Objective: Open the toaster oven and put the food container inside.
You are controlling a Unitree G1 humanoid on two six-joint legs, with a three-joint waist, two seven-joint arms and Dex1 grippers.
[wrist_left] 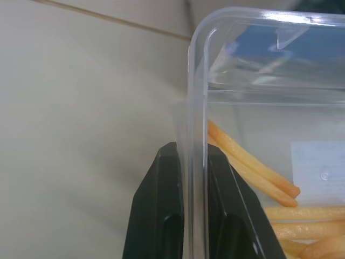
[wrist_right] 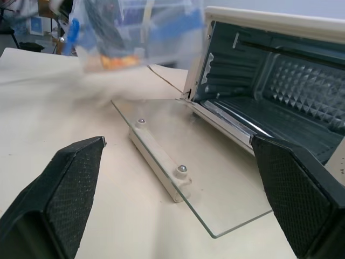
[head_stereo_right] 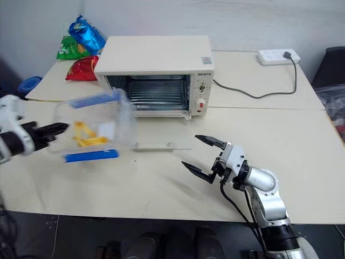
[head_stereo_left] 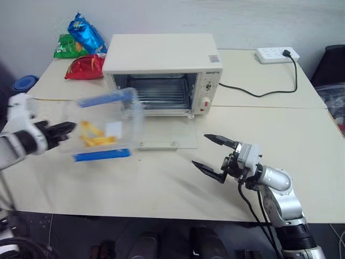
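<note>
toaster oven: on the table, toward its back, door dropped flat on the tabletop in front of it
food container: in the air in front of the toaster oven, to its left, beside the door
snack bags: left of the toaster oven, at the table's back corner
power strip: right of the toaster oven, near the back edge
cord: on the table between the power strip and the toaster oven's right side
left gripper: left of the toaster oven's door, at the food container's left end
right gripper: in front of the toaster oven, to its right

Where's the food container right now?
The food container is up off the table, pinched at its edge by the left gripper, just left of the toaster oven and its opened glass door.
</note>
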